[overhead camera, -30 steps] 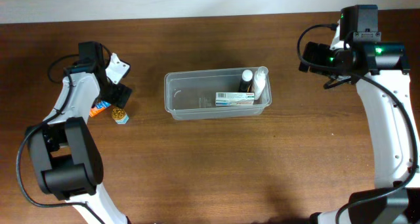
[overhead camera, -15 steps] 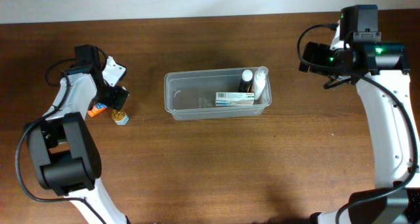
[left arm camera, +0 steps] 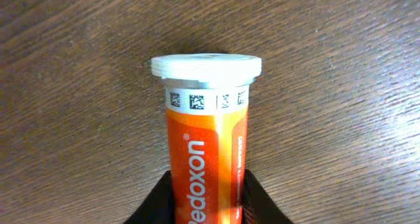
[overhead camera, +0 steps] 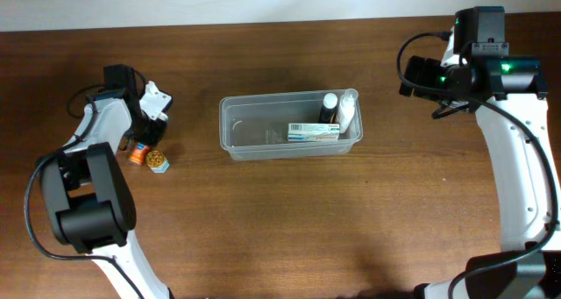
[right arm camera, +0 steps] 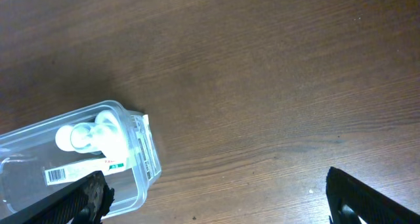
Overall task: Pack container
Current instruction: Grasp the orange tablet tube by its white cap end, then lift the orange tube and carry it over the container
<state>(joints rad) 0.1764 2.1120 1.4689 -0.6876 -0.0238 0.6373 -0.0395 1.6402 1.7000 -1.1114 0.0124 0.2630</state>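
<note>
The container (overhead camera: 254,128), a clear plastic tub, stands mid-table; a corner of it (right arm camera: 141,178) shows in the right wrist view. Inside it lie a white box (overhead camera: 313,131), a dark bottle with a white cap (overhead camera: 329,104) and a white bottle (overhead camera: 348,110). At the far left my left gripper (overhead camera: 144,143) is shut on an orange Redoxon tube (left arm camera: 207,152) with a white cap, which lies low over the wood (overhead camera: 137,155). My black fingers (left arm camera: 157,201) press both its sides. My right gripper (right arm camera: 216,204) hangs wide open right of the container, holding nothing.
A small jar with a gold lid (overhead camera: 158,160) sits just right of the orange tube. The right arm (overhead camera: 478,71) reaches in from the front right corner. The table's far edge meets a white wall.
My left gripper came down over the orange tube and shut on it. The tube and the small jar shifted slightly. The right arm has not moved.
</note>
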